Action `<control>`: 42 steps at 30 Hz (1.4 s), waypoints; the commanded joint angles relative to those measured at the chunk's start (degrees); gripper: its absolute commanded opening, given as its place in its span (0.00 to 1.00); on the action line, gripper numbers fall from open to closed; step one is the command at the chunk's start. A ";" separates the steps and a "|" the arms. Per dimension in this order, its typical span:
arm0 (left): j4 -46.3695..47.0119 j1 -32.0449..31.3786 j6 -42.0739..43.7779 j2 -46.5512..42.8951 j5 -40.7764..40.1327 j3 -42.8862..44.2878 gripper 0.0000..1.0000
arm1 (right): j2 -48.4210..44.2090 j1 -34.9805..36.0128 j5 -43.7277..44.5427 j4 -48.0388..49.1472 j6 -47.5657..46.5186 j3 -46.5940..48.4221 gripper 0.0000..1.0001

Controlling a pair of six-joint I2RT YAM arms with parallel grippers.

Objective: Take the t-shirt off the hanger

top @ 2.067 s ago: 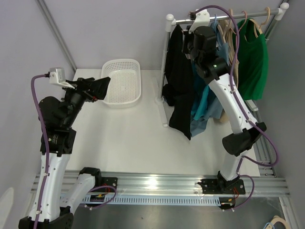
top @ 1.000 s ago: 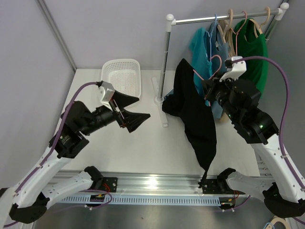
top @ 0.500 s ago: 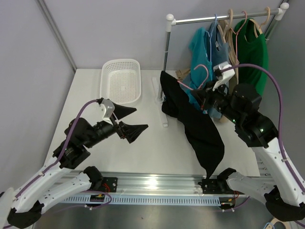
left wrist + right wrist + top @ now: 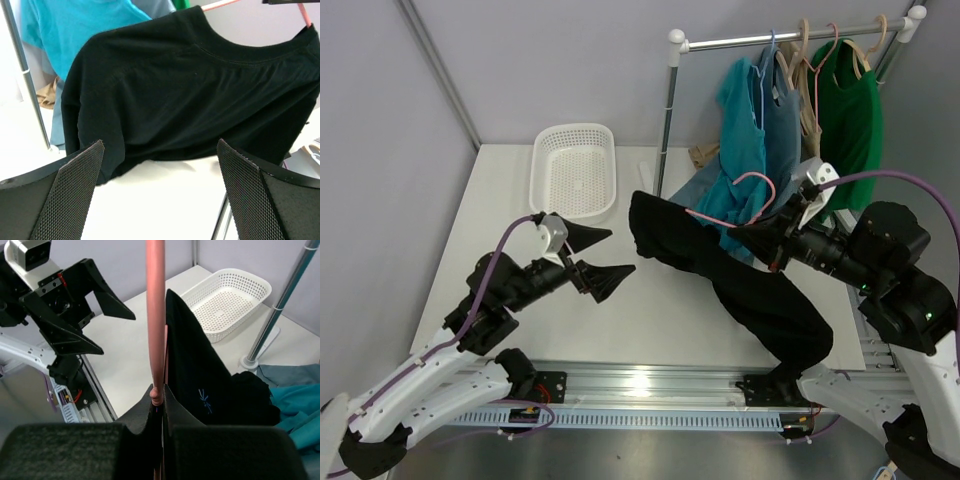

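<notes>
The black t-shirt (image 4: 740, 285) hangs on a pink hanger (image 4: 745, 188), off the rail and tilted over the table's middle right. My right gripper (image 4: 772, 232) is shut on the hanger's hook, which shows as a pink rod (image 4: 155, 315) between its fingers with the shirt (image 4: 200, 375) beside it. My left gripper (image 4: 603, 258) is open and empty, left of the shirt and pointing at it. In the left wrist view the shirt (image 4: 200, 90) fills the space beyond both fingers (image 4: 75, 185), collar up, apart from them.
A white basket (image 4: 575, 170) sits at the back left. The clothes rail (image 4: 780, 38) at the back right holds teal (image 4: 740, 130), blue and green (image 4: 850, 110) garments. Its upright pole (image 4: 663, 150) stands just behind the shirt.
My right gripper has carried the hanger and black shirt off the rail, forward, tilting them toward the left. My left gripper has swung in from the basket toward the shirt.
</notes>
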 commanded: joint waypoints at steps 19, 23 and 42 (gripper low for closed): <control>5.82 -28.30 12.81 11.29 -45.64 6.04 0.99 | 32.90 14.34 89.61 24.58 20.15 15.93 0.00; 11.11 -33.58 15.39 14.63 -51.55 4.55 0.99 | 42.22 14.43 90.36 23.34 18.22 25.53 0.00; 22.19 -30.25 14.77 17.27 -51.74 -5.65 0.96 | 40.22 17.59 82.45 24.04 16.46 28.09 0.00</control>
